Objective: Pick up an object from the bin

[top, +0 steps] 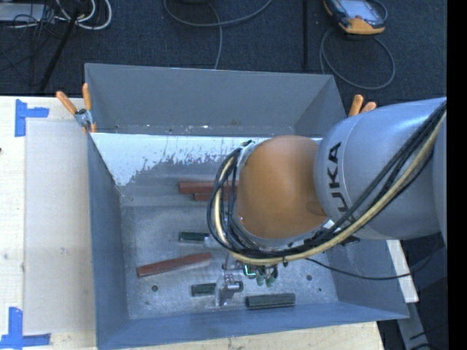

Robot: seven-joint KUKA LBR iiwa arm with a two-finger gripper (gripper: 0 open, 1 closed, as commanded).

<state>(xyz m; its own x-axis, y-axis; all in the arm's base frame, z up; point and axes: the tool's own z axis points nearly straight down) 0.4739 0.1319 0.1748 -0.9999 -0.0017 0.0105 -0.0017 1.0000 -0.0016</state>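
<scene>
The arm (387, 173) is reaching in from the right, bending down into the bin (109, 224), and its orange cover (281, 188) and looping cables (219, 214) are hiding much of the floor on that side. The gripper (232, 286) is hanging low over the near part of the floor, close to the front wall. From here I cannot tell whether it is released or clenched, or whether it is grasping anything. Two things are lying closest to it. A dark chip (203, 290) is sitting just beside it on the left, and a dark bar (270, 301) is lying flat just to its right, along the front wall. I cannot tell whether the gripper is touching either one. Farther left, a red-brown stick (174, 265) is lying at a slight slant. A second dark chip (193, 237) is resting above it, and another red-brown stick (195, 188) is lying near the back slope, its right end running under the cables.
</scene>
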